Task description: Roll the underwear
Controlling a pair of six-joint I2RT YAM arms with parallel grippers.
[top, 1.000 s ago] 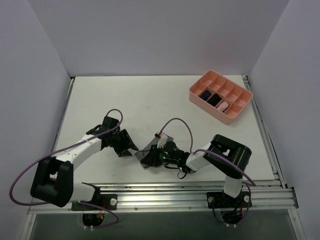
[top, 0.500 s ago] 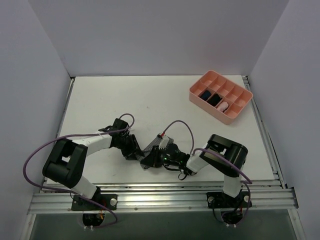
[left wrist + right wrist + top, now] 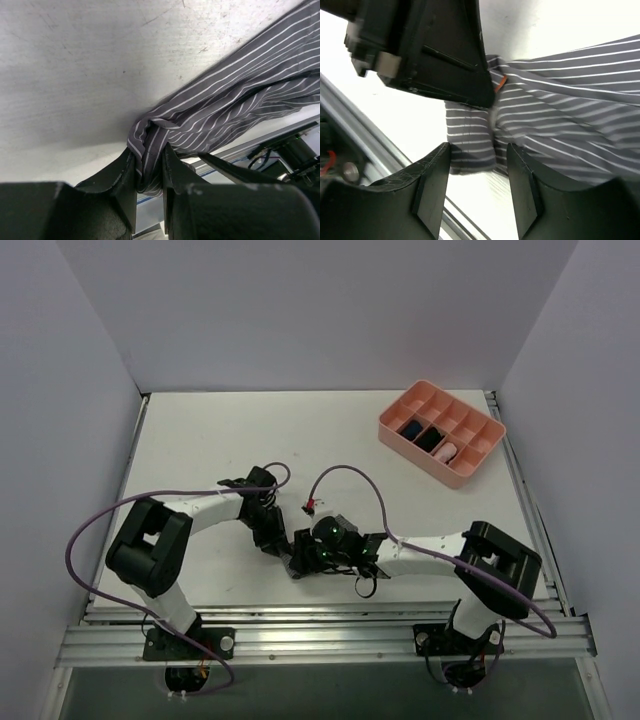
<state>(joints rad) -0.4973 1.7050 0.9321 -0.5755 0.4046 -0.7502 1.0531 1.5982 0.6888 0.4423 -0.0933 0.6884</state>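
The grey striped underwear (image 3: pixel 235 95) lies bunched on the white table near the front edge. In the top view a grey strip of it (image 3: pixel 296 565) shows between the two grippers and another part behind the right one. My left gripper (image 3: pixel 149 170) is shut on a folded edge of the cloth, which is pinched between its fingers. In the top view it (image 3: pixel 278 540) is at the garment's left side. My right gripper (image 3: pixel 477 175) is open and low over the underwear (image 3: pixel 560 110), fingers astride its edge, next to the small orange tag (image 3: pixel 501 82). In the top view it (image 3: pixel 308 555) is close against the left gripper.
A pink divided tray (image 3: pixel 442 432) stands at the back right with small dark and pink bundles in it. The metal rail (image 3: pixel 320 625) runs along the table's front edge, just below the garment. White walls enclose the table.
My left gripper has moved right to the underwear and now pinches its edge. My right gripper has opened over the garment, which is more bunched.
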